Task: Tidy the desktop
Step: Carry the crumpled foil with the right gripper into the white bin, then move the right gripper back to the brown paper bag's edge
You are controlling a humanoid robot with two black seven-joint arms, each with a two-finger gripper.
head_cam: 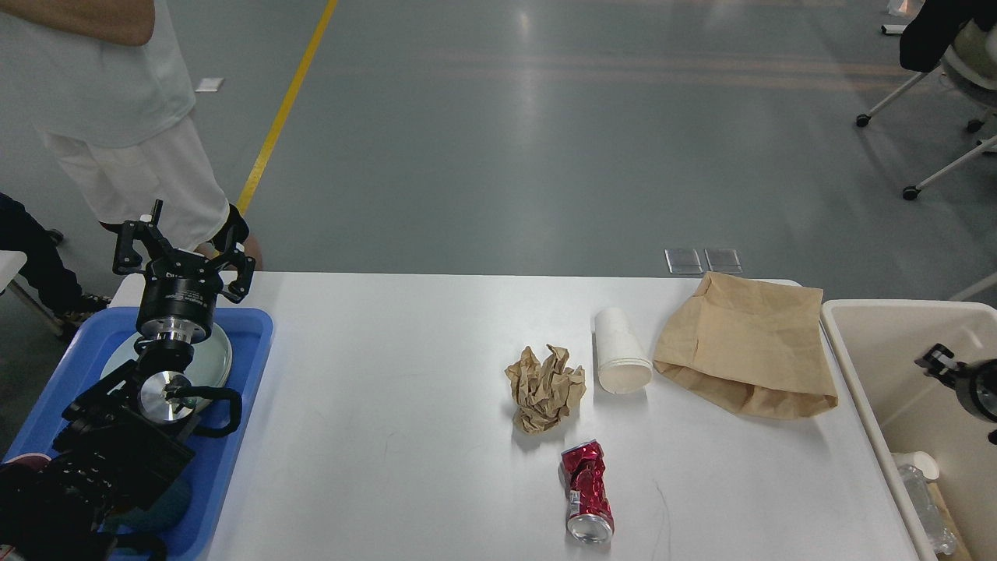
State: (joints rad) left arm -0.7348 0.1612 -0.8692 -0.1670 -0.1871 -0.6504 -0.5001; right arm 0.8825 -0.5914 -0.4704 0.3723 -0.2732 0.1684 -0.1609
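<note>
The white desktop (389,436) holds a crumpled ball of brown paper (545,387), a white paper cup (619,360) on its side, a flat brown paper bag (748,347) and a crushed red can (586,489). My left gripper (183,253) is open and empty, raised over the far end of the blue tray (241,389). My right gripper (954,378) shows only partly at the right edge, low over the beige bin (857,374). Its fingers cannot be told apart.
The blue tray holds a pale plate (214,358). The beige bin holds a white cup (923,465) and a shiny crumpled thing (927,506). A person (117,117) stands behind the table's left corner. A wheeled chair (942,70) stands at the far right.
</note>
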